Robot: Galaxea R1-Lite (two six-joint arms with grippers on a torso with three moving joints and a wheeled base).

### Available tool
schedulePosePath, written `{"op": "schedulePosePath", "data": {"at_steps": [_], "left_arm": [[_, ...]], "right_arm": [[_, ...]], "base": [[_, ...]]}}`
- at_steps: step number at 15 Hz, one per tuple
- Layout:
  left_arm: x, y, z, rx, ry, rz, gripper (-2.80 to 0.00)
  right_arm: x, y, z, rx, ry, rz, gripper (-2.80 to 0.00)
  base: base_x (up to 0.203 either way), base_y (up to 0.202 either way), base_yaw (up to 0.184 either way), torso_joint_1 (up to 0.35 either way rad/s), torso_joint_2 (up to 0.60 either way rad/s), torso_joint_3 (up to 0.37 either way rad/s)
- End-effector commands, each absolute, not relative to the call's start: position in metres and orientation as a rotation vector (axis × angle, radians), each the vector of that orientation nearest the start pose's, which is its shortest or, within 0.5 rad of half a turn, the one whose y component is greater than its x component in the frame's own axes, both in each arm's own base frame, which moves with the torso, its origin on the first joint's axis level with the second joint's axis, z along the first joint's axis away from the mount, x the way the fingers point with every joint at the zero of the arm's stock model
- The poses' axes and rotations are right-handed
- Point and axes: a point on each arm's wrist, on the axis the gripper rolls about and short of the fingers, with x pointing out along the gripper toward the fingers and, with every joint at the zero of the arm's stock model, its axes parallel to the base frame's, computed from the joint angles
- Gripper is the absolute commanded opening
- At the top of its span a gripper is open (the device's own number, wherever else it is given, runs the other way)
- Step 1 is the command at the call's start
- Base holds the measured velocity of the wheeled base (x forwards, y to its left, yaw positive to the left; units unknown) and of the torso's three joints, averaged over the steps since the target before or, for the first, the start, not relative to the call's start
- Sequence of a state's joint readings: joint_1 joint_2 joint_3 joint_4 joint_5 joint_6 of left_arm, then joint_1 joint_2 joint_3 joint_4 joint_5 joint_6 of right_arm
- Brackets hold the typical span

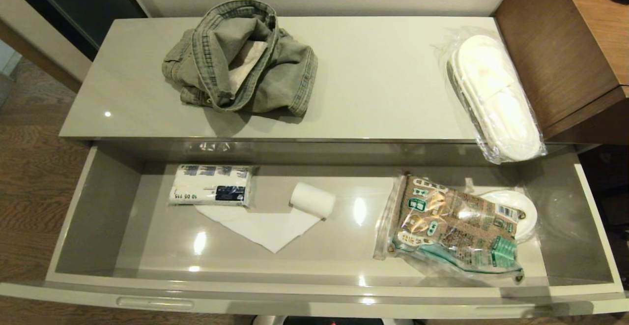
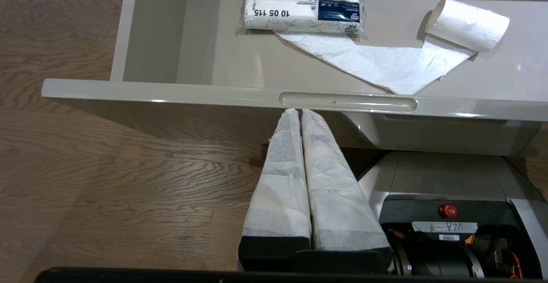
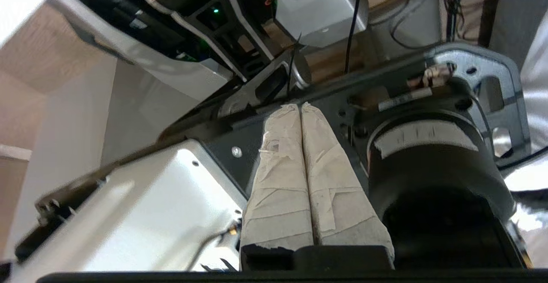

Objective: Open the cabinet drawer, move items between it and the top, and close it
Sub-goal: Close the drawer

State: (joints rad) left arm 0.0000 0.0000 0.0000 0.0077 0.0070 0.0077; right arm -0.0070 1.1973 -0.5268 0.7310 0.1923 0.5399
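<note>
The drawer (image 1: 314, 290) of the low glossy cabinet stands pulled fully out. On the top (image 1: 383, 84) lie a crumpled grey-green denim garment (image 1: 241, 59) at the left and wrapped white slippers (image 1: 494, 99) at the right edge. Neither arm shows in the head view. My left gripper (image 2: 299, 111) is shut and empty, its tips just below the drawer's front rim (image 2: 346, 102). My right gripper (image 3: 299, 105) is shut and empty too, pointing at my own base and its dark metal frame (image 3: 428, 73); no task item shows there.
Inside the drawer lie a white tissue pack (image 1: 211, 191), a partly unrolled paper roll (image 1: 312, 199), a brown printed food bag (image 1: 454, 224) and a white round lid (image 1: 513, 204) under it. A taller brown wooden unit (image 1: 560, 44) adjoins the cabinet's right end. Wood floor surrounds it.
</note>
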Motion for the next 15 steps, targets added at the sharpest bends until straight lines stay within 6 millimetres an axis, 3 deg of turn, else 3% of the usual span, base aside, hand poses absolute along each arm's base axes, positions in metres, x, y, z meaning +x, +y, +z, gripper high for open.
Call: {"op": "schedulePosePath", "data": {"at_steps": [1, 9, 11, 15], "left_arm": [[-0.023, 0.000, 0.074, 0.008, 0.009, 0.008, -2.80], [-0.023, 0.000, 0.074, 0.008, 0.009, 0.008, -2.80], [-0.023, 0.000, 0.074, 0.008, 0.009, 0.008, -2.80], [-0.023, 0.000, 0.074, 0.008, 0.009, 0.008, -2.80]], "right_arm": [[0.104, 0.004, 0.120, 0.590, 1.485, -0.258, -2.80], [0.138, 0.003, 0.105, 0.678, 1.456, -0.340, -2.80], [0.149, 0.002, 0.106, 0.729, 1.378, -0.395, -2.80], [0.149, 0.002, 0.106, 0.729, 1.378, -0.395, -2.80]], "base": [[0.000, 0.000, 0.000, 0.000, 0.00, 0.000], [0.000, 0.000, 0.000, 0.000, 0.00, 0.000], [0.000, 0.000, 0.000, 0.000, 0.00, 0.000], [0.000, 0.000, 0.000, 0.000, 0.00, 0.000]]}}
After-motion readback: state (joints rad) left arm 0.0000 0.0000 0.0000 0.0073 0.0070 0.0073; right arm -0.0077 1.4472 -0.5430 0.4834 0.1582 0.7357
